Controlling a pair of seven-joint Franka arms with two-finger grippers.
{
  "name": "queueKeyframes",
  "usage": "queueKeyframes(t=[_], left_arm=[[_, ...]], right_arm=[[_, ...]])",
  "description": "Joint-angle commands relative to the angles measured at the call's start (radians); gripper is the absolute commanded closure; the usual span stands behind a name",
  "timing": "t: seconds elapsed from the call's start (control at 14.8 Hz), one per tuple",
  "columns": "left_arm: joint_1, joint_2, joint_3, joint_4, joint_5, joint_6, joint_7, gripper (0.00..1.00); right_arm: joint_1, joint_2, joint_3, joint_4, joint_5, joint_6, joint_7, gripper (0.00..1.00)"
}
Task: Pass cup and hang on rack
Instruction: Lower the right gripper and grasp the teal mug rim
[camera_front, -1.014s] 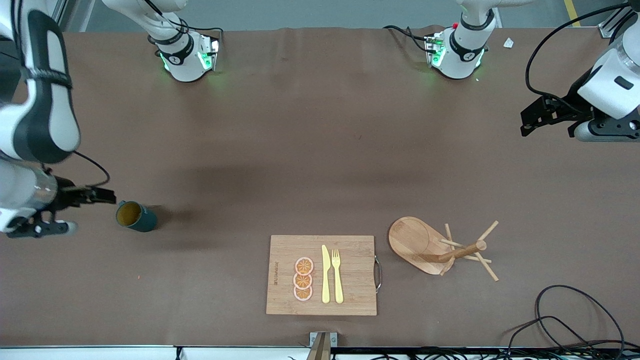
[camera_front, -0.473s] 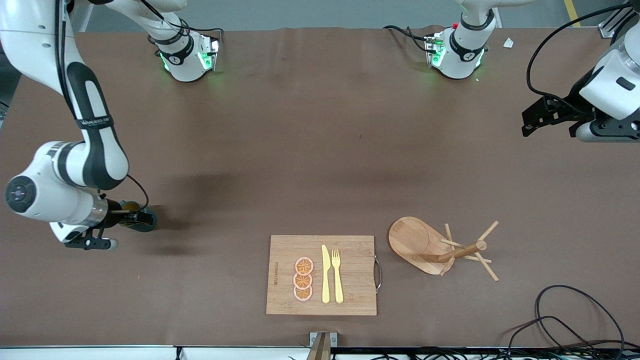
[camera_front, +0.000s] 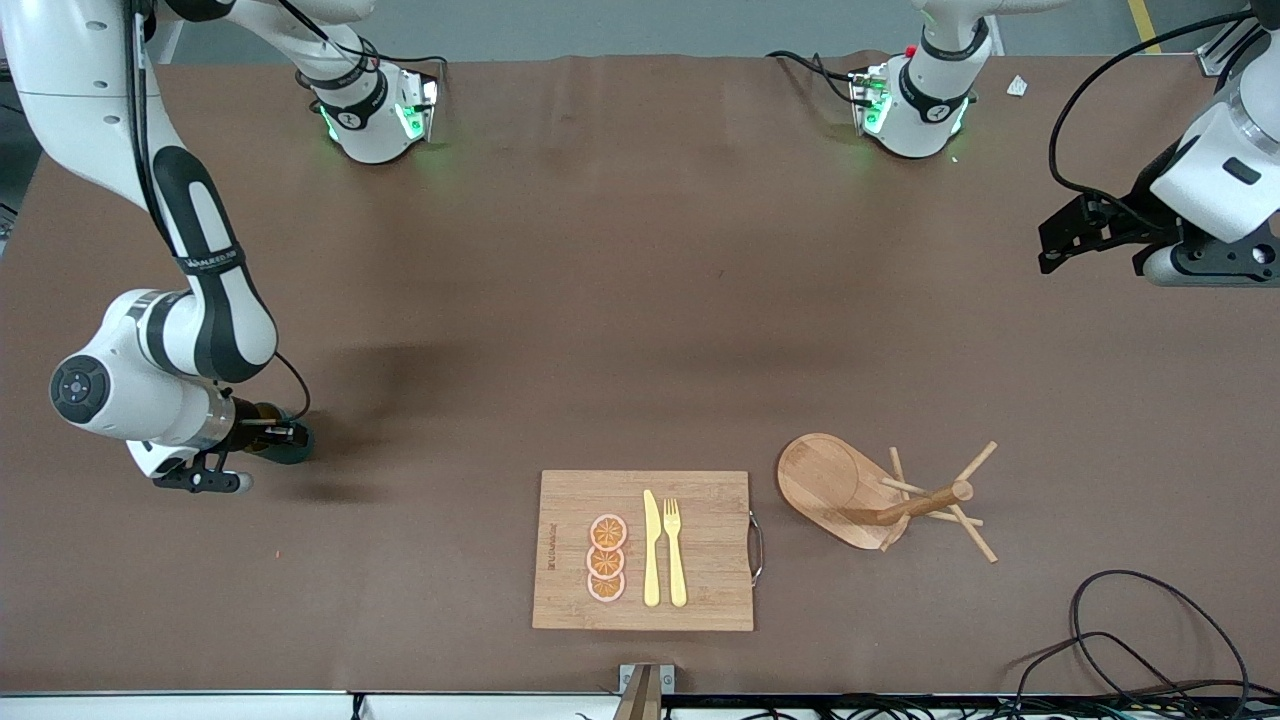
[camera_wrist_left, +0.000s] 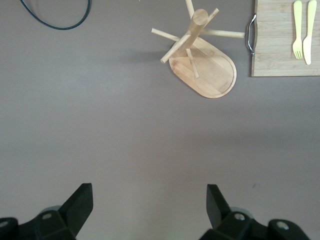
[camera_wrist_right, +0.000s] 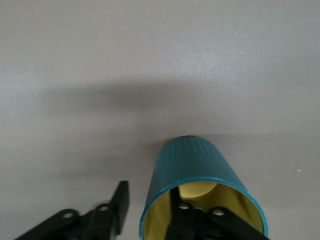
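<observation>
The cup (camera_wrist_right: 200, 190) lay on its side at your right arm's end of the table. Your right gripper (camera_wrist_right: 150, 210) was closing on its rim, one finger inside, for lifting. Your left gripper (camera_wrist_left: 149, 205) waited open, above the bare table.

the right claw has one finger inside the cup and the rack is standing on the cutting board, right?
Not quite. The right claw does have one finger inside the cup, but the rack stands on the bare table beside the cutting board, toward the left arm's end. The front view shows it.
</observation>
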Motion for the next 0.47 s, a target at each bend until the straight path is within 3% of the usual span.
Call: queueKeyframes(t=[0.0, 0.2, 0.41], left_arm=[[0.004, -0.008, -0.003, 0.009, 0.002, -0.020, 0.005, 0.00], [0.004, -0.007, -0.002, 0.010, -0.001, -0.020, 0.005, 0.00], [0.006, -0.010, 0.003, 0.010, 0.000, -0.020, 0.005, 0.00]], right_arm=[[-0.002, -0.016, 0.005, -0.001, 0.000, 0.001, -0.026, 1.00], [0.039, -0.016, 0.005, 0.064, 0.001, -0.016, -0.021, 1.00], [0.134, 0.022, 0.007, 0.247, 0.016, -0.169, 0.155, 1.00]])
